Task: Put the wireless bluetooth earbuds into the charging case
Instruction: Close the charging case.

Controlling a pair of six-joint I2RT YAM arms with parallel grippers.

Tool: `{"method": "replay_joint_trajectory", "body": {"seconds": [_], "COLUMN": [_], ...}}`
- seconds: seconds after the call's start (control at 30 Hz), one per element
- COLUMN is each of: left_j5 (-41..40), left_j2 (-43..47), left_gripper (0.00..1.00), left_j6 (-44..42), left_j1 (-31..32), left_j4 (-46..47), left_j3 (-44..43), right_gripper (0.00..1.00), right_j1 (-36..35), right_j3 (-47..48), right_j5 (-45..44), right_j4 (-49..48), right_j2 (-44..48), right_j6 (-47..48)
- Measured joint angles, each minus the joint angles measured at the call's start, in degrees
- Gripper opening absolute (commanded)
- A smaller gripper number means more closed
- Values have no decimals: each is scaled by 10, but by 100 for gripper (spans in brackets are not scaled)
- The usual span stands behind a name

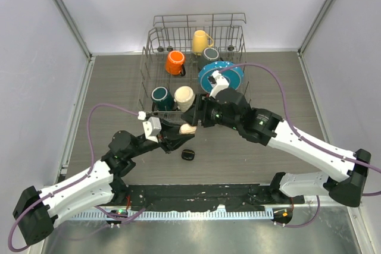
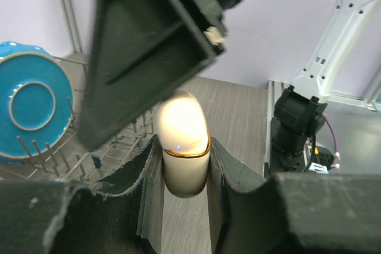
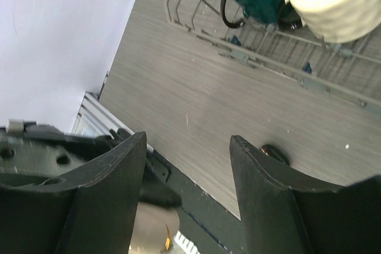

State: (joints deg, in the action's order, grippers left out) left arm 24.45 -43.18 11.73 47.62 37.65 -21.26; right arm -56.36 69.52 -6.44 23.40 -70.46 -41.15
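My left gripper point(image 1: 180, 133) is shut on a cream charging case point(image 1: 188, 128) with a gold band round it. In the left wrist view the case point(image 2: 184, 165) stands upright between the left gripper's point(image 2: 186, 144) two pads, its domed top glaring bright. My right gripper point(image 1: 200, 116) hangs open just above and behind that case; one of its fingers point(image 2: 149, 46) fills the top of the left wrist view. In the right wrist view the right gripper point(image 3: 187, 141) is open and empty, with the cream case point(image 3: 152, 230) low at the left. No earbuds show in any view.
A small black case point(image 1: 189, 154) lies on the table in front of the grippers, half hidden behind the right finger in the right wrist view point(image 3: 275, 154). A wire dish rack point(image 1: 149, 52) behind holds several mugs and a blue plate point(image 1: 221, 76).
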Motion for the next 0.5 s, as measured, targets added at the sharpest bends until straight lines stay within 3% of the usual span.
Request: {"method": "replay_joint_trajectory", "body": {"seconds": [0.3, 0.5], "left_j5": [-37, -56], "left_j2": [-2, 15], "left_gripper": [0, 0], "left_j6": [2, 34], "left_j1": [0, 0], "left_j4": [-12, -55], "left_j3": [0, 2], "right_gripper": [64, 65], "right_j1": [4, 4], "right_j3": [-64, -106], "right_j5": [4, -113], "right_j4": [-5, 36], "right_j2": [80, 133], "right_j6": [-6, -48]}}
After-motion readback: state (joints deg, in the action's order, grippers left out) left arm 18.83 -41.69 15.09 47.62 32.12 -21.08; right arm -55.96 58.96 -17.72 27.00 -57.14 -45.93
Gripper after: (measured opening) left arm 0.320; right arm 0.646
